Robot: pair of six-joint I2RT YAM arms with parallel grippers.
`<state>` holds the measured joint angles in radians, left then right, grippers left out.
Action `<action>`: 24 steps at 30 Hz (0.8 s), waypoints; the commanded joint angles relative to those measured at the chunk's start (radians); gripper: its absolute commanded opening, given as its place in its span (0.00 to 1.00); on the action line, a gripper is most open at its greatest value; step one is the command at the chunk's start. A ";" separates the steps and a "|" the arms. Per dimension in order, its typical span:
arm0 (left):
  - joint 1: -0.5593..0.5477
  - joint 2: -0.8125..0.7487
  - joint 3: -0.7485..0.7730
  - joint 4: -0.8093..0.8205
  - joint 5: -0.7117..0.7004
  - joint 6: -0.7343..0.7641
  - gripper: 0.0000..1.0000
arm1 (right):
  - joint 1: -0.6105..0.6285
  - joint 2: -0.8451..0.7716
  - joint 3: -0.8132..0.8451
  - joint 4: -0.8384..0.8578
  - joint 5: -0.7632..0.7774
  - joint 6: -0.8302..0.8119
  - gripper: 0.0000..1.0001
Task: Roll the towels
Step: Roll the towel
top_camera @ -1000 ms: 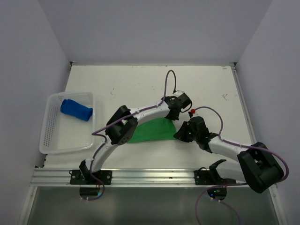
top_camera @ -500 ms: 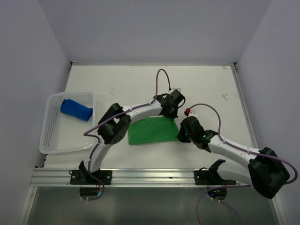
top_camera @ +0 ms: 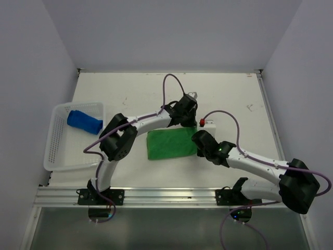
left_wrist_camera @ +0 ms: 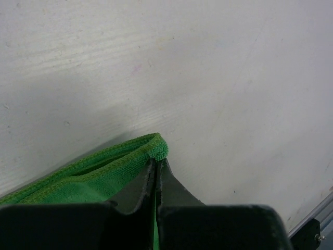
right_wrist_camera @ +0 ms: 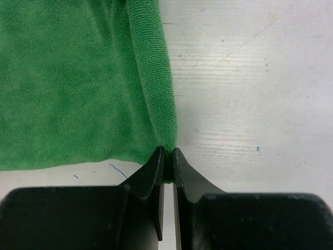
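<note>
1. The green towel (top_camera: 171, 144) lies flat in the middle of the worktop (top_camera: 130, 91), just ahead of the arm bases. At its right edge the cloth looks doubled over.
2. The left hand (left_wrist_camera: 157, 165) is pinched fully shut on the far right corner of this towel, its fingers meeting with the hem caught between them.
3. The right hand (right_wrist_camera: 167, 156) is clamped nearly as tight on the near right corner, and cloth fills the thin slit between its fingers.
4. We judge that both hands hold the same short edge so it can be turned over evenly. A single corner would drag the cloth askew.
5. The blue towel (top_camera: 84, 121) sits rolled in the white basket (top_camera: 54, 151) at the left, well apart from the right arm. We therefore read the task as about half done, with the green towel not yet rolled.
6. The next move likely calls for carrying the held edge leftward with both hands in step. If one corner slips free, the roll could come out lopsided.
</note>
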<state>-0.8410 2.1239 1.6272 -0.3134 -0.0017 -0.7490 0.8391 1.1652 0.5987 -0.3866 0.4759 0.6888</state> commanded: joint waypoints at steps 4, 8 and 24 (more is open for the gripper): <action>0.054 -0.088 -0.055 0.203 -0.004 -0.012 0.00 | 0.075 0.054 0.065 -0.237 0.168 0.044 0.00; 0.063 -0.111 -0.096 0.237 0.022 -0.006 0.00 | 0.100 0.093 0.099 -0.290 0.224 0.067 0.00; 0.086 -0.151 -0.179 0.355 0.097 0.051 0.00 | 0.252 0.312 0.266 -0.431 0.388 0.121 0.00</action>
<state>-0.7979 2.0525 1.4528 -0.0917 0.1486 -0.7387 1.0607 1.4361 0.8177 -0.6750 0.8070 0.7593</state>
